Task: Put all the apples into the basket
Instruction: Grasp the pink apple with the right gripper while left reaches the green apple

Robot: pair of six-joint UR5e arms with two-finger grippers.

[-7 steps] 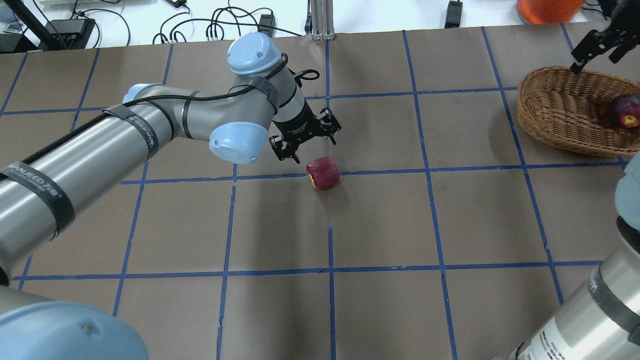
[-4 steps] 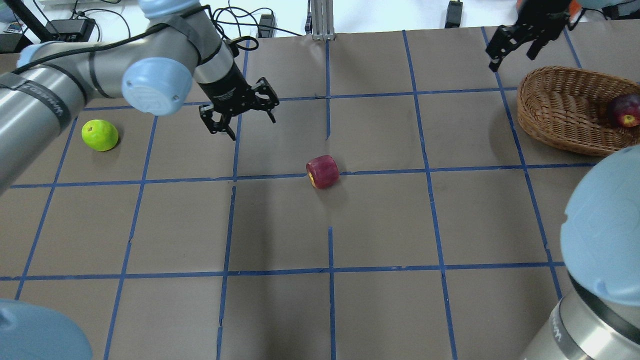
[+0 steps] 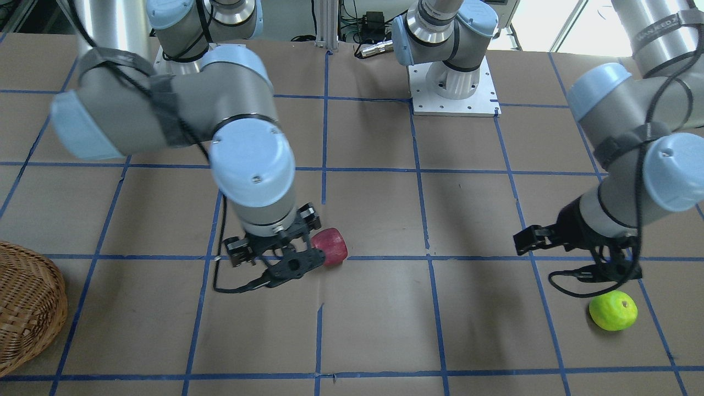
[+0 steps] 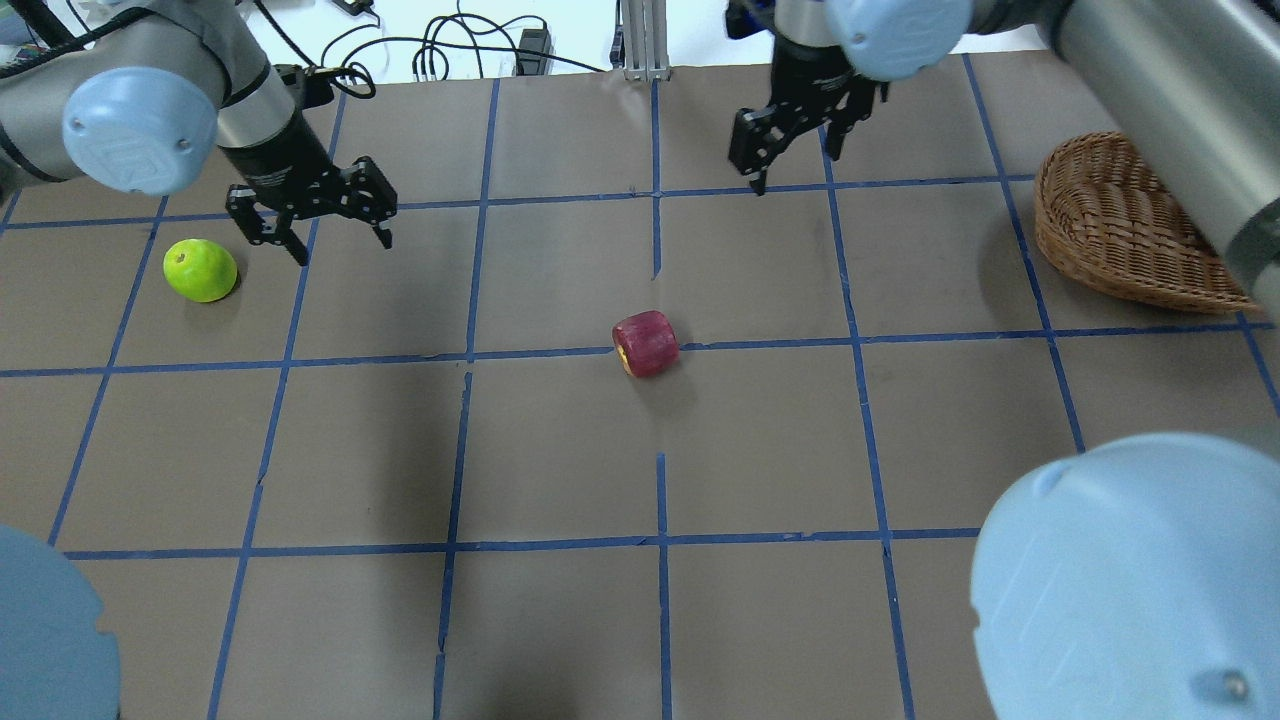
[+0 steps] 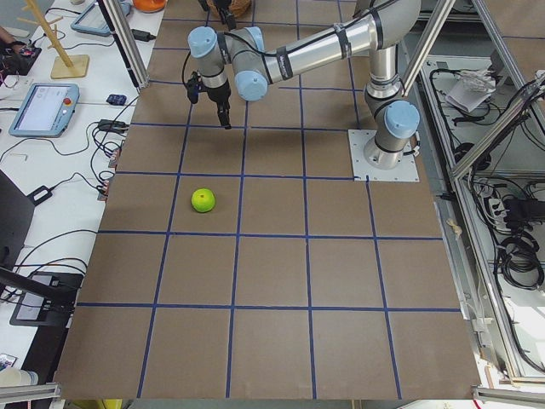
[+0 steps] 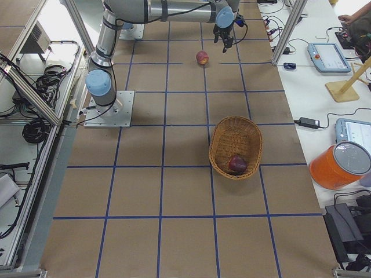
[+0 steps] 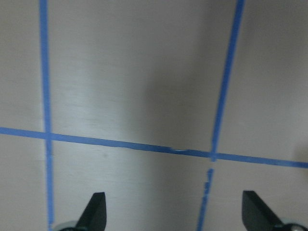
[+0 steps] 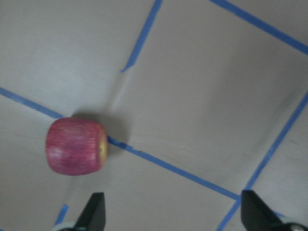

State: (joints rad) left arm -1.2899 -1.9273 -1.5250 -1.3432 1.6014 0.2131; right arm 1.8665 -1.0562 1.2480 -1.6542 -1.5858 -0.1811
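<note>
Seen from overhead, the red apple (image 4: 646, 343) lies on a tape line (image 4: 760, 345) mid-table. The green apple (image 4: 200, 270) sits at its 9 o'clock and the basket (image 4: 1110, 225) at its 3, holding 1 dark apple (image 6: 237, 164). At the green apple's 3 o'clock hovers the left gripper (image 4: 340, 245), jaws wide and empty. The right gripper (image 4: 795, 165), equally wide, hangs at the red apple's 1 o'clock.

Three apples in all: one green apple (image 4: 201, 270), one red apple (image 4: 646, 343) and one dark apple (image 6: 237, 164). One basket (image 4: 1110, 230). Two arms, the left arm (image 4: 130, 130) and the right arm (image 4: 1150, 80). Each carries one tool, so two tools: the left tool (image 4: 340, 243) and the right tool (image 4: 795, 170). Each tool has two fingers, four in all. One desk (image 4: 560, 450). Beside it in the right side view are two tablets, a far tablet (image 6: 329, 56) and a near tablet (image 6: 352, 130), one orange tub (image 6: 339, 168) and one wooden stand (image 6: 348, 87).
</note>
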